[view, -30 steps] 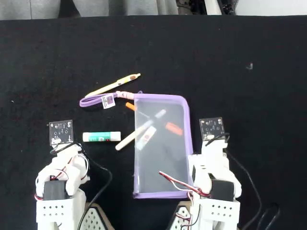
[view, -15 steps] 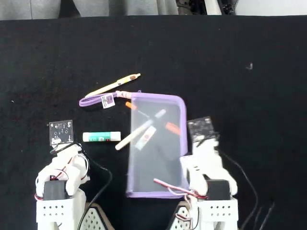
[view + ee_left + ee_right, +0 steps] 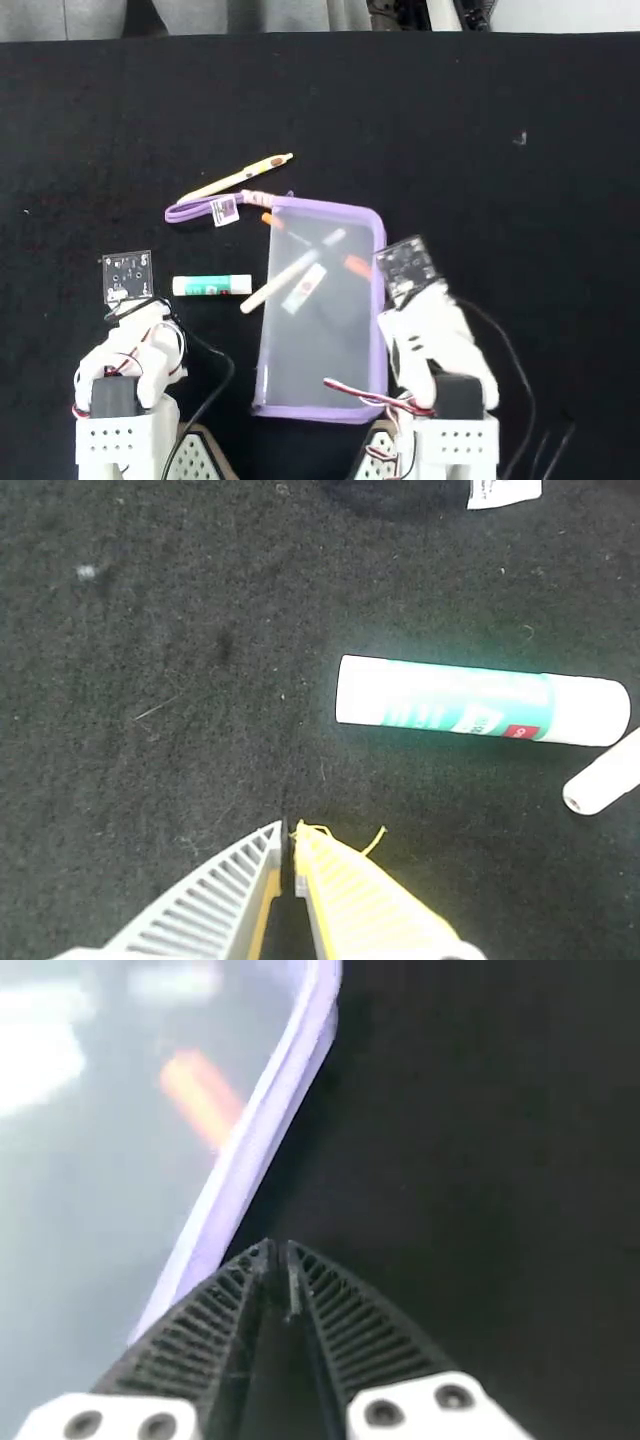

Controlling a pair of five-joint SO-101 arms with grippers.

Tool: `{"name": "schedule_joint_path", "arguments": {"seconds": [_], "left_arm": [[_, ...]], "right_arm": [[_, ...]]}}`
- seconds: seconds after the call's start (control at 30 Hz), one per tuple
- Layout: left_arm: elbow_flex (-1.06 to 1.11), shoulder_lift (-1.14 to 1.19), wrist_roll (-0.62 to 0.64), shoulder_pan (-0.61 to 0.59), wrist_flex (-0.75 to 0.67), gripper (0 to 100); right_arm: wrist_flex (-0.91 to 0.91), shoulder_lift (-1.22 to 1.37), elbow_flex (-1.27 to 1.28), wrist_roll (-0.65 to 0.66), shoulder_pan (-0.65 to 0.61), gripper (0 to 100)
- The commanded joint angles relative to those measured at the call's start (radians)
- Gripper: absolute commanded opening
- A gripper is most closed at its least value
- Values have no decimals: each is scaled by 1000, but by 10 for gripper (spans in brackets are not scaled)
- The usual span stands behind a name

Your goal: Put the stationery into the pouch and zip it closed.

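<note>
Fingers pressed together, the right gripper (image 3: 278, 1255) touches the pouch's (image 3: 315, 350) purple edge, maybe to push it; the left gripper (image 3: 288, 832), fingers together too, sits near the glue stick (image 3: 480, 700).

My high camera hangs over the surface (image 3: 500, 120) and looks straight down. Both arms (image 3: 125, 390) are rooted at the frame's lower edge, and the far side of the surface runs along the top. The left wrist camera rides just behind the left claw (image 3: 288, 845), aimed down past its tips and close to the surface; the glue stick (image 3: 480, 700) it sees also lies in the overhead. The right wrist camera peers past the right claw (image 3: 275, 1260), nearer still — the purple edge of the pouch (image 3: 265, 1110) is what it shares with the overhead.
</note>
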Motion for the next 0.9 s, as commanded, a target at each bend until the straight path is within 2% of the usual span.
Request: {"name": "schedule_joint_path", "arguments": {"seconds": [0.0, 0.07, 0.1, 0.2, 0.3, 0.43, 0.6, 0.87], "left_arm": [[21, -5, -3, 10, 5, 30], [21, -5, -3, 10, 5, 30], [21, -5, -3, 10, 5, 30], [21, -5, -3, 10, 5, 30], [21, -5, -3, 12, 5, 30], [21, -5, -3, 10, 5, 30], [21, -5, -3, 10, 5, 30], [21, -5, -3, 10, 5, 30]], "right_arm": [[-48, -71, -249, -104, 48, 153], [-51, -30, -354, -158, 44, 255], [-58, 10, -406, -173, 43, 273], [-126, 220, -538, -215, 18, 244], [-247, 539, -664, -261, -52, 230], [-311, 1024, -871, -242, -209, 230], [-362, 1534, -1081, -121, -367, 227], [-420, 1934, -1323, -110, -463, 230]]}}
